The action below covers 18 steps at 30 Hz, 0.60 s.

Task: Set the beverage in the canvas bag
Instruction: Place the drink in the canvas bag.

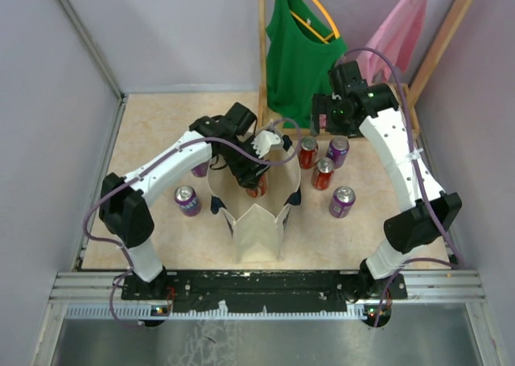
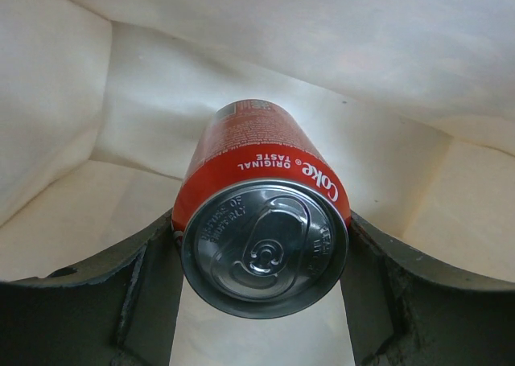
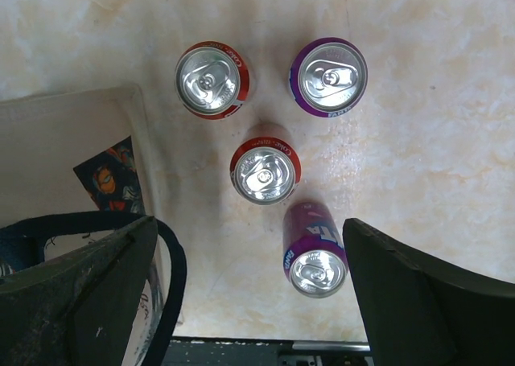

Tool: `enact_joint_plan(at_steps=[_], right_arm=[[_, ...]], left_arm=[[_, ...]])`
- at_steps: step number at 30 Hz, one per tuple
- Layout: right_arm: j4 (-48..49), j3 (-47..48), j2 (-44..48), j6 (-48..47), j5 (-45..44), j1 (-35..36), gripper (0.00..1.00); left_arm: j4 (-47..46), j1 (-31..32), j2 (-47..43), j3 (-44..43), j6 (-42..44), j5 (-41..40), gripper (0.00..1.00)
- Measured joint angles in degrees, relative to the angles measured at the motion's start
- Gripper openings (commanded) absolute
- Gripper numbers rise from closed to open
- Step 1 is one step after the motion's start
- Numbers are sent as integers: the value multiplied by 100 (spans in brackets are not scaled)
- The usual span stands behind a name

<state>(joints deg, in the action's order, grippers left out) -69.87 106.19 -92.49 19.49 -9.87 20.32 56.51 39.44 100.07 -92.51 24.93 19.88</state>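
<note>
1. The table (image 1: 153,133) has a beige marbled top and fills the centre of the top view.
2. The canvas bag (image 1: 257,229) stands upright on it at centre frame, mouth open.
3. Left of the bag stands the lower-left purple can (image 1: 187,199). The upper-left purple can (image 1: 199,170) is partly hidden.
4. Right of the bag stand four separate cans: the upper red can (image 1: 308,151), the upper purple can (image 1: 338,150), the middle red can (image 1: 323,173) and the lower-right purple can (image 1: 342,201).

Top cam high behind table's (image 1: 153,133) near edge, looking down on all of it. L wrist cam close inside canvas bag (image 2: 265,52). R wrist cam faces straight down over cans (image 3: 265,174) beside bag; top view shares both
</note>
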Motion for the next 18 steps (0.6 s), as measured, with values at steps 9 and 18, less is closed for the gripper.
enact_joint_plan(at_steps=[9,18], right_arm=[[85,-83,0,-42,11,0,99],[129,-234,0,-42,11,-11,99]], left_arm=[[-332,11,577,11,-238,-826,0],[-693,11,645,162,-564,-1453,0]])
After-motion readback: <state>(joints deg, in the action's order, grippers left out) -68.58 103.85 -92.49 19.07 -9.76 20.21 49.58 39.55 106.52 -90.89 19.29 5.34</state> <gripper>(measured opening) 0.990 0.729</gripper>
